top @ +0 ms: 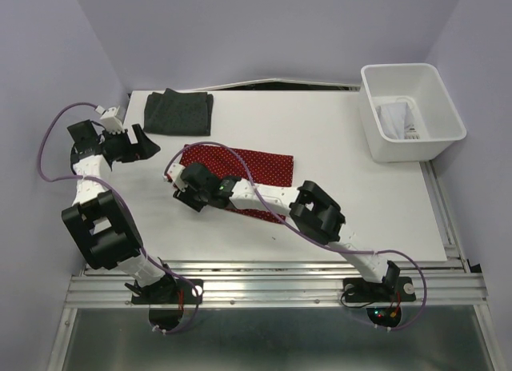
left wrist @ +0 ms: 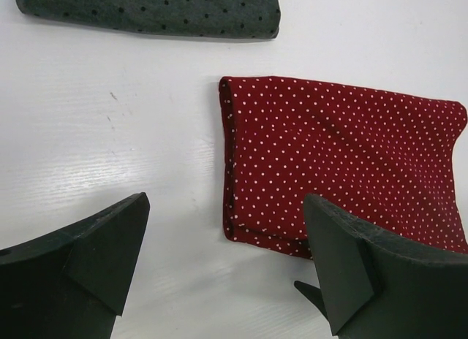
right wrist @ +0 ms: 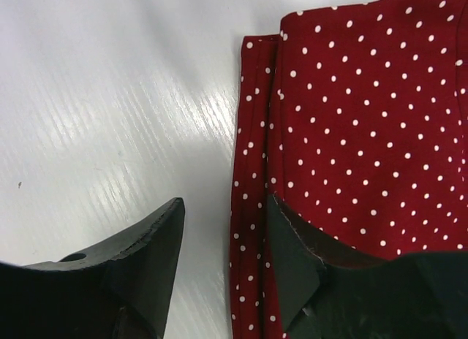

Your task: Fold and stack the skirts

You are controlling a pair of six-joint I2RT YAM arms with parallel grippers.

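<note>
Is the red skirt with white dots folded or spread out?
Folded. The red skirt lies as a compact rectangle, and stacked layers show along its edge in both wrist views.

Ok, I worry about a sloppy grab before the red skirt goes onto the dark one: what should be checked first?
1. Red skirt folded flat: ok.
2. Right gripper open, astride the red skirt's folded end: ok.
3. Every layer of that end between the jaws: cannot tell.
4. Left gripper open and empty: ok.
5. Dark skirt folded, nothing on top: ok.
6. White skirt out on the table: not ok, it lies in the bin.
</note>
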